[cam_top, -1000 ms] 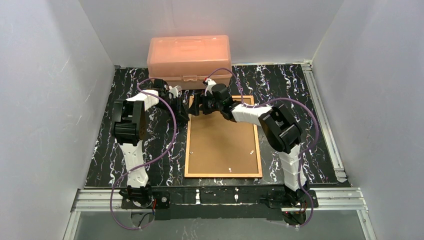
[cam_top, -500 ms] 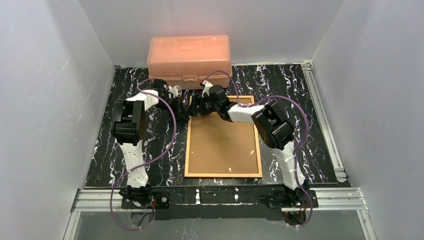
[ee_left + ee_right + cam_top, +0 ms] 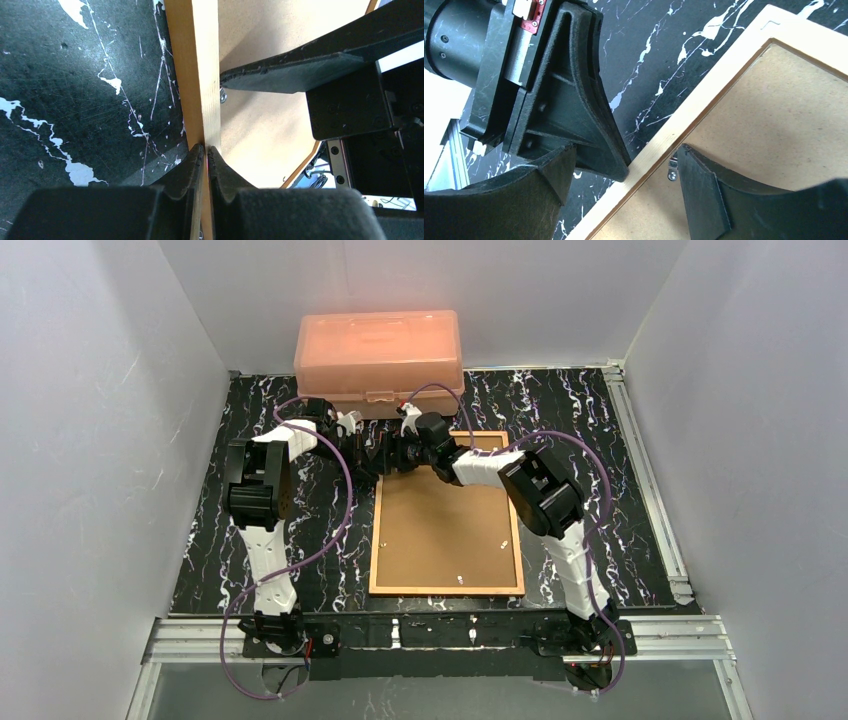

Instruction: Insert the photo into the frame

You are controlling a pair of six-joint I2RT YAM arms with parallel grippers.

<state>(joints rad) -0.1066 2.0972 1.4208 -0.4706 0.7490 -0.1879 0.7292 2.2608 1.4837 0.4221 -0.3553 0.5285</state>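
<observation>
Black marbled table (image 3: 600, 420): pink translucent box (image 3: 378, 345) at 12 o'clock, orange-brown wooden frame (image 3: 447, 590) centre, brown backing board (image 3: 445, 525) up. Top view hides jaws at frame's 11 o'clock corner. Left wrist: left gripper (image 3: 206, 150) is shut, tips against the rail. Right wrist: right gripper (image 3: 626, 155) spread wide, straddling it.

The left arm (image 3: 262, 490) and right arm (image 3: 540, 490) reach far and inward, tips nearly meeting, the left gripper (image 3: 206, 149) shut with its tips against the edge of the frame (image 3: 200, 75), the right gripper (image 3: 624, 150) spread wide.
</observation>
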